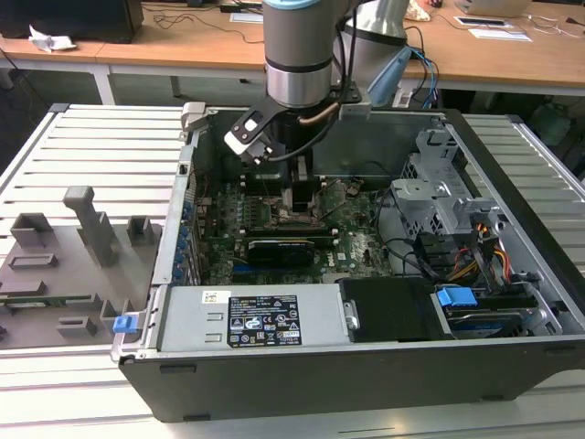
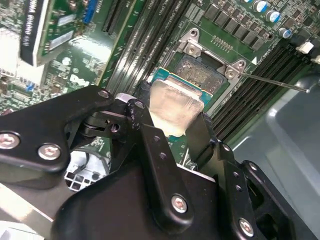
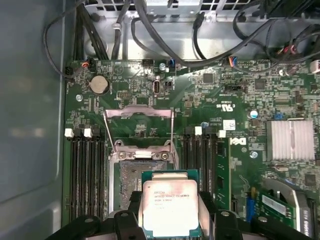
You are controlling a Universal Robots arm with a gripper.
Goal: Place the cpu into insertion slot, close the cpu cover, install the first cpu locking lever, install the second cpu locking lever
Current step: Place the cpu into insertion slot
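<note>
First wrist view: gripper [image 3: 171, 215] clamped by matte black fingers [image 3: 206, 202] on opposite edges of the cpu [image 3: 170, 200], a flat square chip, smooth silvery lid, green rim. Held close over one side of the insertion slot [image 3: 129, 185], greyish grainy pin field bare, framed by green circuit board [image 3: 235, 100].

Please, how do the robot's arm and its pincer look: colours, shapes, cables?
The arm is a thick silver-grey cylinder with a pale blue ring at the joint; a small black-and-white box and a copper-coloured cable sit at its wrist. The pincer is matte black, built of flat linked bars with silver screw heads.
</note>
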